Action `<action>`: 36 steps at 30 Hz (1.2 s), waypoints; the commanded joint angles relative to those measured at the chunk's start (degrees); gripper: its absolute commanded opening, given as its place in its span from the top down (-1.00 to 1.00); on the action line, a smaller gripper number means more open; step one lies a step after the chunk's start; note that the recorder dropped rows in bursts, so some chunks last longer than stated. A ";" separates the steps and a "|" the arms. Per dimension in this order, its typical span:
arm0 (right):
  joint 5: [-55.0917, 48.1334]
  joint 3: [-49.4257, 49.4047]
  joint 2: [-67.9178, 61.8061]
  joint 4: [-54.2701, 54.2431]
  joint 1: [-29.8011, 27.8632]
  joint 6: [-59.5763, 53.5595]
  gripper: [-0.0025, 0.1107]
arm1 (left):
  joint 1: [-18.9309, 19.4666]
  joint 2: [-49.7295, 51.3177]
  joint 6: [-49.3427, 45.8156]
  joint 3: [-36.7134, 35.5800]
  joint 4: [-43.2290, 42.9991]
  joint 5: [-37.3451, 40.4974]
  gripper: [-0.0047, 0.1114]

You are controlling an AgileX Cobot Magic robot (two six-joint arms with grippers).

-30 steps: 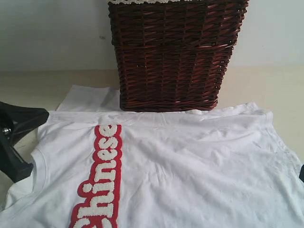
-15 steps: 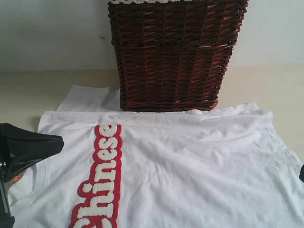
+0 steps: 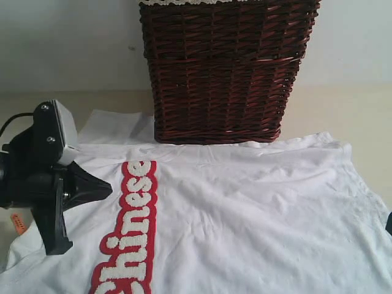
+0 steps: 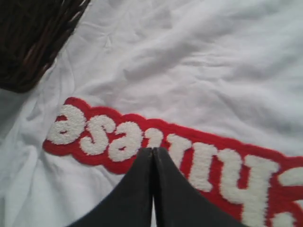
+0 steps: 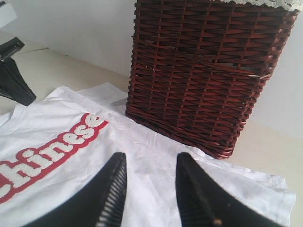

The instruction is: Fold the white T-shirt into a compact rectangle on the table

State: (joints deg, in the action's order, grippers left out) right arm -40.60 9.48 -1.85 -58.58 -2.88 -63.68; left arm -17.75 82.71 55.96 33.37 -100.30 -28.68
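The white T-shirt [image 3: 245, 208] lies spread flat on the table [image 3: 343, 110], its red-outlined "Chinese" lettering [image 3: 131, 226] running down the left part. My left gripper [image 3: 107, 188] hovers by the collar side, its tip pointing at the lettering. In the left wrist view the left gripper [image 4: 152, 150] is shut with nothing between its fingers, just above the letters [image 4: 118, 137]. My right gripper [image 5: 150, 158] stands open over plain white cloth [image 5: 156, 142] near the basket, holding nothing. An orange label [image 3: 17, 222] shows on my left arm.
A dark brown wicker basket [image 3: 223, 67] stands at the back middle, on the shirt's far edge, with lace trim [image 3: 184, 2] at its rim. A sleeve [image 3: 116, 127] sticks out left of the basket. Bare table lies at the back left and right.
My left arm has swung down and to the right, from the left edge to above the shirt beside the lettering. It stays shut. The shirt has not moved.
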 commanded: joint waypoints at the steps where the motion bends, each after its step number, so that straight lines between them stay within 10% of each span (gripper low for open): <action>1: 0.04 -0.30 -0.13 -0.21 -0.21 -0.12 0.33 | 0.14 5.60 -7.42 2.58 0.36 2.90 0.90; 15: 0.04 -0.30 -0.13 -0.21 -0.21 -0.12 0.33 | 0.62 10.44 62.01 2.12 0.36 -0.42 0.90; 25: 0.04 -0.30 -0.13 -0.21 -0.21 -0.12 0.33 | 0.62 10.69 53.16 0.51 0.36 -7.28 0.92; 36: 0.04 -0.30 -0.13 -0.21 -0.21 -0.12 0.33 | 0.62 9.62 16.59 -3.36 0.36 14.26 0.92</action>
State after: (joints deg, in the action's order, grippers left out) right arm -40.60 9.48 -1.85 -58.58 -2.88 -63.68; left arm -17.30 93.40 79.91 30.19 -100.19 -18.28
